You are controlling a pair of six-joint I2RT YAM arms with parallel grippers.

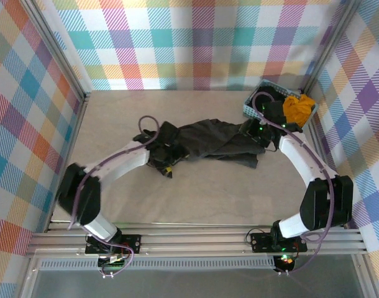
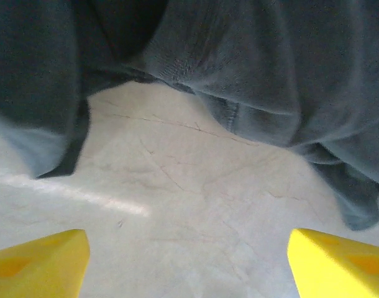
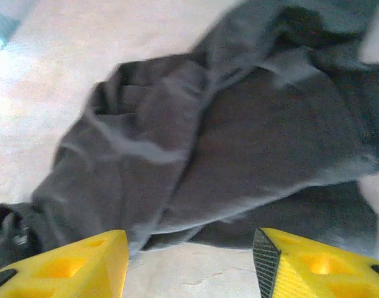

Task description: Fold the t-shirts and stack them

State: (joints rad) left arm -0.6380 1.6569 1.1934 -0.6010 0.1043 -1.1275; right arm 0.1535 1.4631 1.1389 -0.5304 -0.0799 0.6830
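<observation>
Pale marbled table (image 1: pixel 196 192), plaid walls behind.
Left gripper (image 2: pixel 189 267) and right gripper (image 3: pixel 189 264) jaws gape empty at either end of the crumpled dark charcoal-grey cloth t-shirt (image 1: pixel 214 139), lying left-right mid-table, neck and sleeves indistinguishable.

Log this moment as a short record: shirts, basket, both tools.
grey t-shirt: crumpled, unfolded, lying mid-table
mustard t-shirt: bunched at the basket's right end
basket: light blue, far right corner
left tool: open, empty, over bare table at the grey shirt's edge
right tool: open, empty, facing the grey shirt
folded shirts: none seen
</observation>
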